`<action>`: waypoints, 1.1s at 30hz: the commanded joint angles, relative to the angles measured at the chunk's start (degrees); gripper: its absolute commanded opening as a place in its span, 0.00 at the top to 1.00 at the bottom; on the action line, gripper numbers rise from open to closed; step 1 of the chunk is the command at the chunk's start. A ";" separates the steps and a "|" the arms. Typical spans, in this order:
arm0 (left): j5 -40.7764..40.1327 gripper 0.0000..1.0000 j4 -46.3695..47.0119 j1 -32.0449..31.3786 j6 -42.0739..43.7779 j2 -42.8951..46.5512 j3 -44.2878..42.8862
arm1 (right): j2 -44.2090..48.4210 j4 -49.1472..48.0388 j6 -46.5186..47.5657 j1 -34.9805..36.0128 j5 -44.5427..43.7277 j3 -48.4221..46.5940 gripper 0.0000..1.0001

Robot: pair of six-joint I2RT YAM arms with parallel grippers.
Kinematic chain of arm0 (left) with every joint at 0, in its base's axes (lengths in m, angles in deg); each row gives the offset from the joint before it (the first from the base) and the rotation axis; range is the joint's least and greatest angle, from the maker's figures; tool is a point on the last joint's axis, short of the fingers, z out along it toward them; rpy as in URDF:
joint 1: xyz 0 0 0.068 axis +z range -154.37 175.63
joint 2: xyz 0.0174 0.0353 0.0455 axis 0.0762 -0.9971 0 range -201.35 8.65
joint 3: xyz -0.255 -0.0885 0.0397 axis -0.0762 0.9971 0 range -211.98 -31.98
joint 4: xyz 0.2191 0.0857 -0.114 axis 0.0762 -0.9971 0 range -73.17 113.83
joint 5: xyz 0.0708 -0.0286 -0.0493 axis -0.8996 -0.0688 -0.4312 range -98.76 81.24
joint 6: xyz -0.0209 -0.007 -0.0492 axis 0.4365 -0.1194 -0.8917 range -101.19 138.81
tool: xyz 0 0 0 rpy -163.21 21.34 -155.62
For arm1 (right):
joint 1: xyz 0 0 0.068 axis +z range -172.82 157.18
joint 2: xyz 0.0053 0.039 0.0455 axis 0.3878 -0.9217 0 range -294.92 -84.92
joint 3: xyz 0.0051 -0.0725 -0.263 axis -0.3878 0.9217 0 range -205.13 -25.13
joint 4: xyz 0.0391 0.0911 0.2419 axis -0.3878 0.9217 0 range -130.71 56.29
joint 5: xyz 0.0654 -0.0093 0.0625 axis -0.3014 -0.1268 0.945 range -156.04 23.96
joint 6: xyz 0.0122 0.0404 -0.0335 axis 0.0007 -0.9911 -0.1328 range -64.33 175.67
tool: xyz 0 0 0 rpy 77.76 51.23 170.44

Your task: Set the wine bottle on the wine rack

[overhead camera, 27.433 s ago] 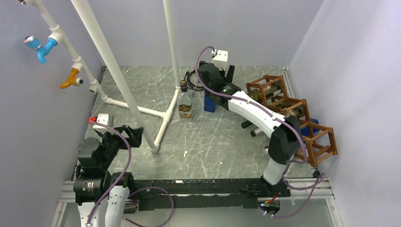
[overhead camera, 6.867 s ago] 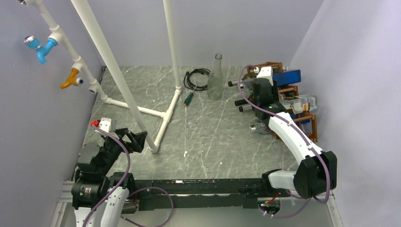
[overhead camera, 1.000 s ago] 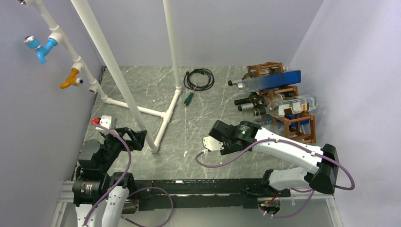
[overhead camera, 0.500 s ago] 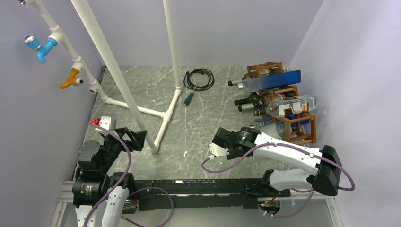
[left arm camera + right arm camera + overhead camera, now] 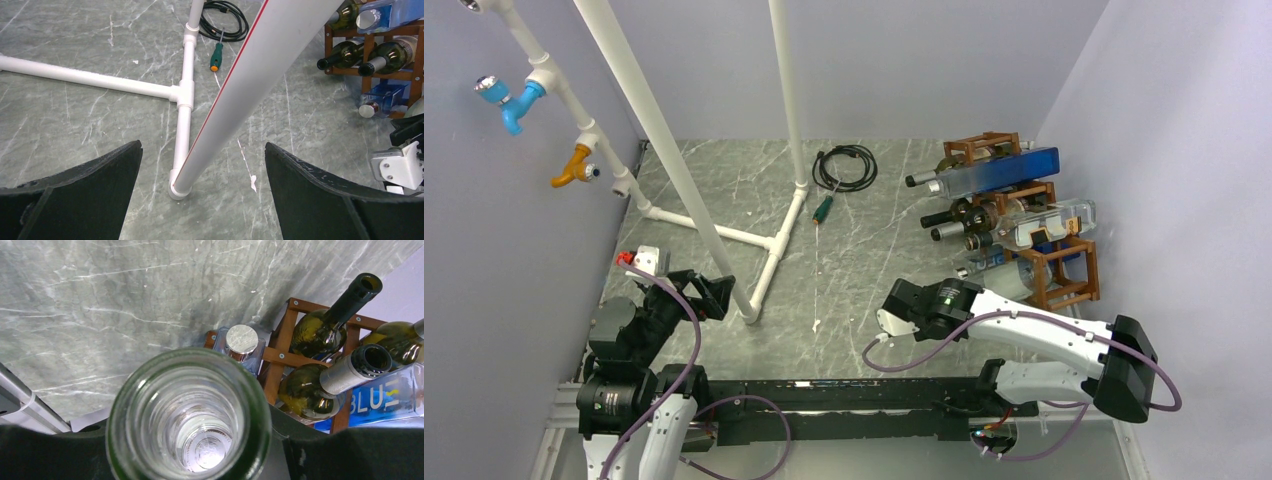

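**Bottle in hand, base in the rack.** A clear glass wine bottle (image 5: pixel 189 415), green-tinged at the lip and uncapped, fills the right wrist view mouth-first, empty down to its base. It sits in the right hand (image 5: pixel 190 462), whose dark fingers (image 5: pixel 325 455) are closed against its sides at a middling spread. The bottle is partway into the wine rack (image 5: pixel 276 357).

The reddish-brown rack stands at the right edge of the table (image 5: pixel 874 250), beside the wall (image 5: pixel 1144 150). It carries dark green bottles (image 5: pixel 320 332), a silver-capped bottle (image 5: pixel 241 340) in a low cell and a clear one lettered "BLUE" (image 5: pixel 382 400) (all lying with necks outward).

The left hand (image 5: pixel 202 197) is spread wide and holds nothing. The foot of a white pipe frame (image 5: pixel 182 95) shows between its fingers.

From overhead the held bottle's pale body shows beyond the right hand (image 5: pixel 1034 330), reaching into the rack, but whether it touches the table cannot be told. The right fingertips are hidden behind the glass, and the rack's far end is cut off in both wrist views.
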 commanded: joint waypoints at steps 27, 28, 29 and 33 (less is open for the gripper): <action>-0.17 0.01 1.69 -0.42 -0.27 0.47 -0.90 | 27.69 -16.75 22.80 -10.59 -5.59 16.48 0.99; -0.09 0.01 1.74 -0.46 -0.21 0.47 -0.88 | 27.68 -17.21 22.17 -10.72 -5.99 17.10 0.97; -0.08 0.01 1.77 -0.46 -0.18 0.42 -0.89 | 27.34 -17.91 21.36 -10.74 -7.16 17.82 0.96; -0.17 0.01 1.68 -0.47 -0.22 0.43 -0.97 | 26.81 -20.00 17.69 -10.74 -9.19 19.48 0.91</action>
